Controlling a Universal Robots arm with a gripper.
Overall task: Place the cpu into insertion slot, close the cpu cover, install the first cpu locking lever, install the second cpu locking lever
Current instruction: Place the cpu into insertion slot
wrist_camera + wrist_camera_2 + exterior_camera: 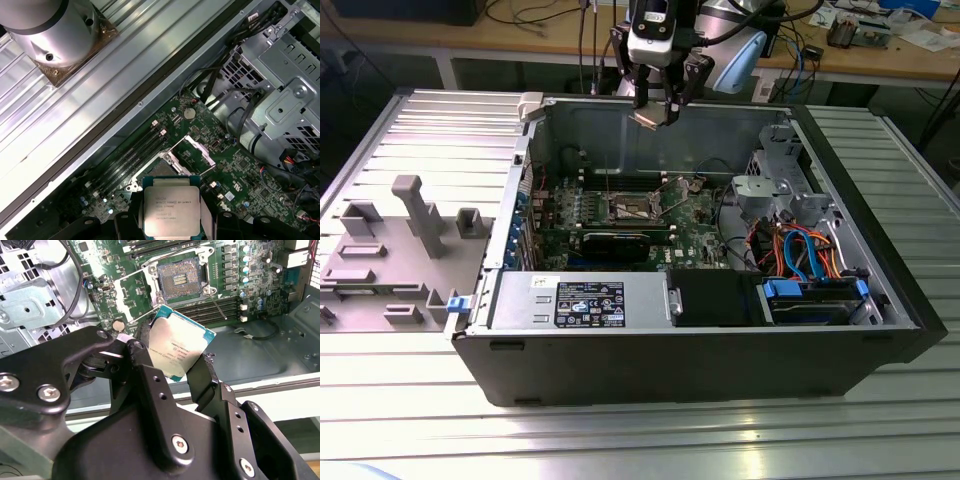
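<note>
My gripper [656, 108] hangs above the open computer case, near its back wall, shut on the cpu [654, 118]. In both wrist views the cpu [178, 351] [170, 210] shows as a silver-topped square chip with a green rim, pinched by its edges between the black fingers [202, 377]. The insertion slot [180, 279] [628, 207] lies bare on the green motherboard [700, 235] well below the chip, dark pin field showing. The cpu cover [196, 152] [134, 291] stands swung open beside the slot. The chip hides part of the slot in the first wrist view.
The black case [680, 350] sits on a ribbed aluminium table [620, 440]. A drive cage [775, 190] and orange and blue cables [805, 255] fill the exterior view's right. A power supply [585, 300] lies in front. A grey fixture [400, 240] stands left of the case.
</note>
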